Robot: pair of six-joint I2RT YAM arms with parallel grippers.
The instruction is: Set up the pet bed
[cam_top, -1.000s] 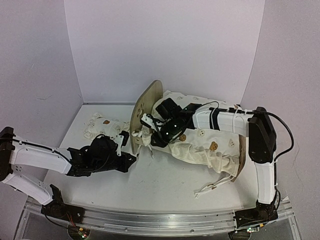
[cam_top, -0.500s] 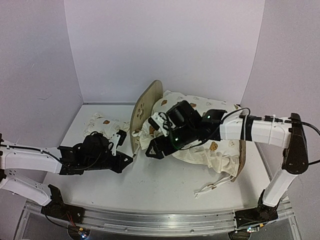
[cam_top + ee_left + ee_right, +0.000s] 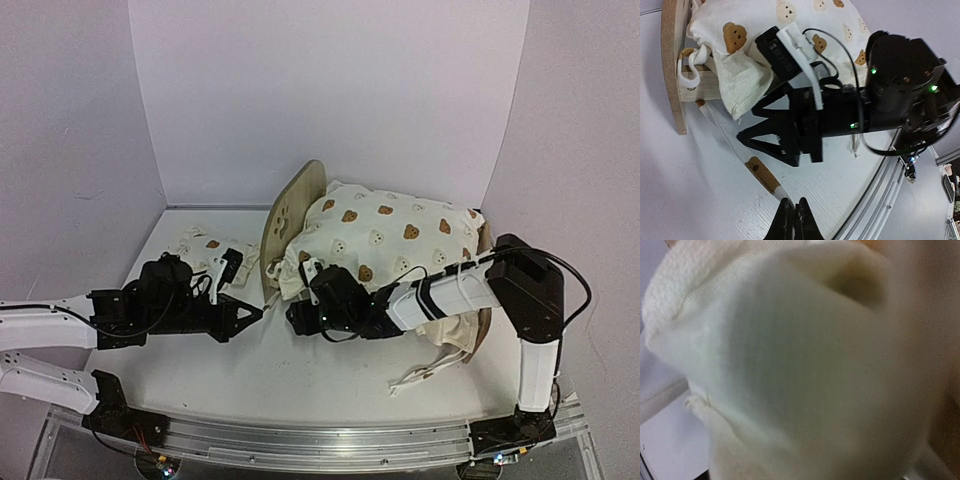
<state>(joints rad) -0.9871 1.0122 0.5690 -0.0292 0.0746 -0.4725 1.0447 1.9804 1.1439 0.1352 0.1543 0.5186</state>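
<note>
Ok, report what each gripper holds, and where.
Left gripper pinches the tie of the bear-print cushion, at its free end. Right gripper: cannot be told.

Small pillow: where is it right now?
Top view, left of centre: the small pillow lies on the table just left of the wooden headboard, partly hidden behind the left gripper and its arm.

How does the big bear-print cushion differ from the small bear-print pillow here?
Size: the cushion is far larger than the pillow. Place: the cushion lies heaped on the pet bed, right of its headboard; the pillow lies on the table, left of it. Ties: the cushion has ties, one tie running straight to the shut left gripper; none show on the pillow. Both are cream fabric with bear faces.
</note>
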